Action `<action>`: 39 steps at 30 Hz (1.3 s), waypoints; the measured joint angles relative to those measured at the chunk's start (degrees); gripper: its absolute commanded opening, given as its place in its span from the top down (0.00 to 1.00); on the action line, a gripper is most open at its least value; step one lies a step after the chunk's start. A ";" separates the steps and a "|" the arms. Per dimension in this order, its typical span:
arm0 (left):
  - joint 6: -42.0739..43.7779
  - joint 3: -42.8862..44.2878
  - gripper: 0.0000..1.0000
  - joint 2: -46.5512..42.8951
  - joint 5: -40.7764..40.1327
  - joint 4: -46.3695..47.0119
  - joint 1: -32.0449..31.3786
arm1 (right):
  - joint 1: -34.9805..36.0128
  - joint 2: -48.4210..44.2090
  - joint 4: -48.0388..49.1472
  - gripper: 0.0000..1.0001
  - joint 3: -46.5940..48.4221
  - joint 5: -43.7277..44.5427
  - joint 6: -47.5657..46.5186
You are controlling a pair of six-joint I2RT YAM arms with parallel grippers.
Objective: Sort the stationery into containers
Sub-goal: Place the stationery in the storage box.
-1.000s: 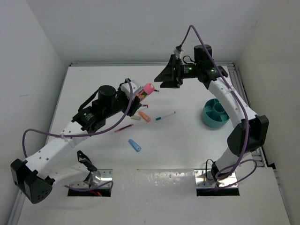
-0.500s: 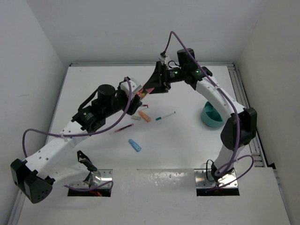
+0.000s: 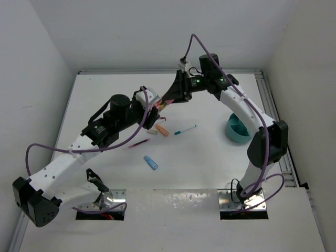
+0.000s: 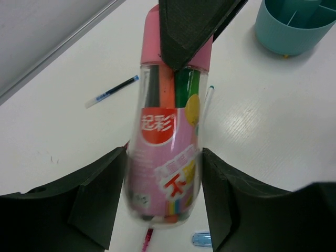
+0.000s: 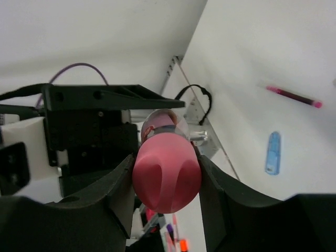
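Note:
The fat pink marker (image 3: 164, 102), a clear tube with a pink cap, is held in the air between both arms. My left gripper (image 4: 164, 165) is opening around its clear labelled body (image 4: 165, 142). My right gripper (image 5: 167, 169) is shut on its pink cap (image 5: 167, 176) from the far end; one of its fingers (image 4: 185, 31) covers the cap in the left wrist view. The teal organiser cup (image 3: 237, 132) stands at the right, also in the left wrist view (image 4: 294, 29). On the table lie an orange stick (image 3: 161, 130), a teal pen (image 3: 185, 129), a red pen (image 3: 138, 143), a blue stick (image 3: 151, 163) and a beige eraser (image 3: 151, 132).
White walls enclose the table on the left, back and right. The right arm's links pass over the teal cup and hide part of it. The loose stationery lies just below and in front of the held marker.
My right gripper has swung left from near the back centre to the pink marker and closed on its cap. My left arm has held the marker nearly still.

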 measured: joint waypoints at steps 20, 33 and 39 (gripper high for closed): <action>6.82 15.30 0.00 9.42 -1.20 -15.15 8.70 | -34.25 -17.07 -36.65 1.00 6.60 25.83 -46.45; 4.61 16.04 0.00 15.32 1.57 -20.09 11.72 | -40.44 -15.89 -41.94 1.00 -1.01 42.27 -62.42; 3.76 14.40 0.00 15.17 1.40 -19.80 11.74 | -40.13 -12.48 -40.19 1.00 -1.95 43.85 -63.04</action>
